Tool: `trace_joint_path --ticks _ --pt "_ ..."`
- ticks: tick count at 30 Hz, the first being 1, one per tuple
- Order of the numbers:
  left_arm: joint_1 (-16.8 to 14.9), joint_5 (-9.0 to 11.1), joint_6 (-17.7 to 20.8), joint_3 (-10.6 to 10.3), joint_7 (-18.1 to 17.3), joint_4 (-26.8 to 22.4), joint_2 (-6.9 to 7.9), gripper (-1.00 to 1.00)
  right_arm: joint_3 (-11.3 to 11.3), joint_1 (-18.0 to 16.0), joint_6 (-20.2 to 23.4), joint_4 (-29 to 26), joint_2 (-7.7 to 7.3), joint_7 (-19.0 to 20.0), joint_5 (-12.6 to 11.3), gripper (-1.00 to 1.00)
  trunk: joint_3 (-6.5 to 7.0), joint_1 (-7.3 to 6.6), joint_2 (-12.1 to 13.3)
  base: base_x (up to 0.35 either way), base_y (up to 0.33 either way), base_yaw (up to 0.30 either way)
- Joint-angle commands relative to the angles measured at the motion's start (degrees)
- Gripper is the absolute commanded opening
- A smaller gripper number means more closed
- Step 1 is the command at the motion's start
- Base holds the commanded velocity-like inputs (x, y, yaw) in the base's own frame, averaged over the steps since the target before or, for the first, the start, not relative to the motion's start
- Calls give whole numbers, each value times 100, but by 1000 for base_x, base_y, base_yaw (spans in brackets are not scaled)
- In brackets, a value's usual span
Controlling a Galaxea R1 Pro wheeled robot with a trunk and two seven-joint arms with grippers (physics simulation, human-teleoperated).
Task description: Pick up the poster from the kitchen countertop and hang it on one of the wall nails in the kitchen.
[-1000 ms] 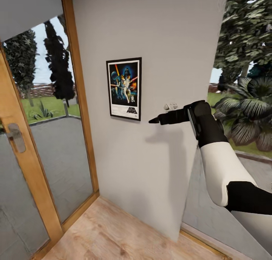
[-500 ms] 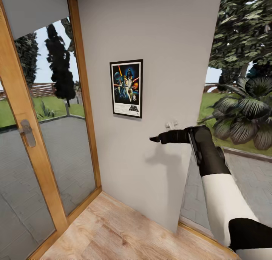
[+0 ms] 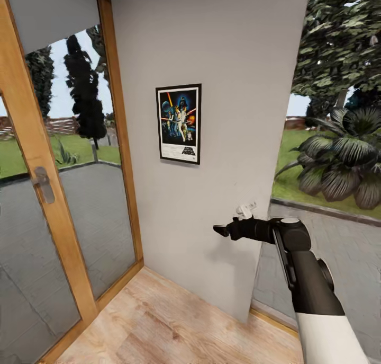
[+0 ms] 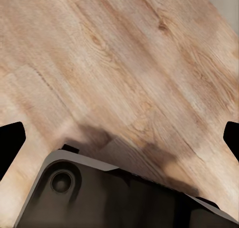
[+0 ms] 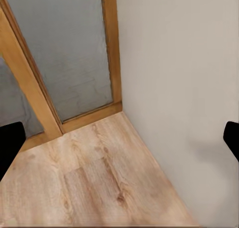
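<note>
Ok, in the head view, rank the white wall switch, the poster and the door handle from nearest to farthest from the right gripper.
1. White wall switch: on the wall edge just above the right gripper.
2. Poster: hanging on the pale wall, higher up and toward the robot's left.
3. Door handle: on the wooden door frame, far to the left.

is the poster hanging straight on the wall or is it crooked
Close to straight. The poster sits flat and upright on the pale grey wall, logo at the bottom; the slight slant matches the wall's perspective. The right claw is below it, apart.
</note>
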Motion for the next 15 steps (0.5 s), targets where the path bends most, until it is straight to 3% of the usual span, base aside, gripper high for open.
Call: trace_joint_path --ticks 1,15 --pt "1 60 3 21 -55 2 -5 100 -13 27 22 -36 3 60 56 100 -1 0 -4 -171 116 0" --pt "1 52 4 10 -58 15 -5 100 -8 78 6 -97 -2 60 57 100 -1 0 -4 -35 24 0"
